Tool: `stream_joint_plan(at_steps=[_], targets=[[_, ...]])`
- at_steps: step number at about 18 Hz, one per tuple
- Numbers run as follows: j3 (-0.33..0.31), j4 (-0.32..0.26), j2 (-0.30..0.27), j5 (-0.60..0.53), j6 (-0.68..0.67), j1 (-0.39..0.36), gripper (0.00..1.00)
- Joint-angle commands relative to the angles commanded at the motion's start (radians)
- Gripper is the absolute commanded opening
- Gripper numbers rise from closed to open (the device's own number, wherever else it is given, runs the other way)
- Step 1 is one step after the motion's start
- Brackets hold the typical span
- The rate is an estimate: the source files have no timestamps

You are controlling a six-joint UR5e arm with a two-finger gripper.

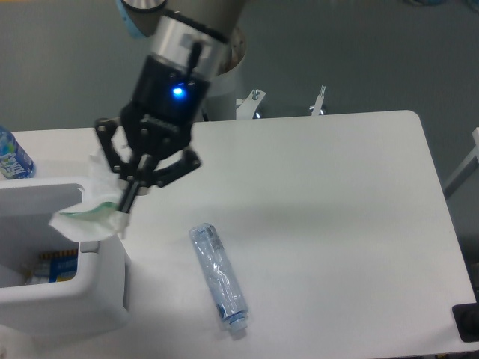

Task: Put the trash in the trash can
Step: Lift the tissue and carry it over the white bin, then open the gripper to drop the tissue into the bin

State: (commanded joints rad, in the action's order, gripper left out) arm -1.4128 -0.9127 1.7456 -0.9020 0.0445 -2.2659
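From my fixed camera I see the hand (pixel 129 200) reaching down from the upper left, its black fingers (pixel 133 191) closed together on the crumpled white paper scrap (pixel 91 213) with the green edge. The scrap hangs at the right-hand rim of the trash can (pixel 63 295), partly over the opening and partly over the thick white wall, so I cannot tell whether it touches the rim. Inside the can I make out something with yellow and blue stripes, too hidden to name. A blue light glows on the wrist above the hand. The crushed clear bluish bottle (pixel 218 278) lies flat on the white tabletop (pixel 337 224), apart from the can to its right, its long axis running toward the near edge with the cap end nearest me. At the far left edge, behind the can, an upright bottle with a blue label (pixel 13 155) is partly cut off.
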Motion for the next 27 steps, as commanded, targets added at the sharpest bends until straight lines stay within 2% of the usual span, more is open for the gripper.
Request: stream_joint_plan(at_steps=[3, 7, 8, 9, 11, 12, 19, 22, 25, 27], targets=[[0.000, 0.003, 0.034, 0.000, 0.011, 0.063, 0.00], [0.006, 0.026, 0.075, -0.002, 0.012, 0.107, 0.00], [0.008, 0.032, 0.084, -0.002, 0.012, 0.111, 0.03], [0.006, 0.041, 0.087, -0.002, 0.014, 0.111, 0.20], [0.006, 0.067, 0.098, -0.003, 0.029, 0.111, 0.71], [0.005, 0.069, 0.100, -0.005, 0.050, 0.111, 0.80], [0.009, 0.067, 0.095, -0.015, 0.060, 0.091, 0.98], [0.027, 0.067, 0.097, -0.015, 0.057, 0.013, 0.99], [0.052, 0.071, 0.129, -0.015, 0.061, -0.046, 0.99], [0.048, 0.078, 0.130, -0.066, 0.066, -0.078, 0.99]])
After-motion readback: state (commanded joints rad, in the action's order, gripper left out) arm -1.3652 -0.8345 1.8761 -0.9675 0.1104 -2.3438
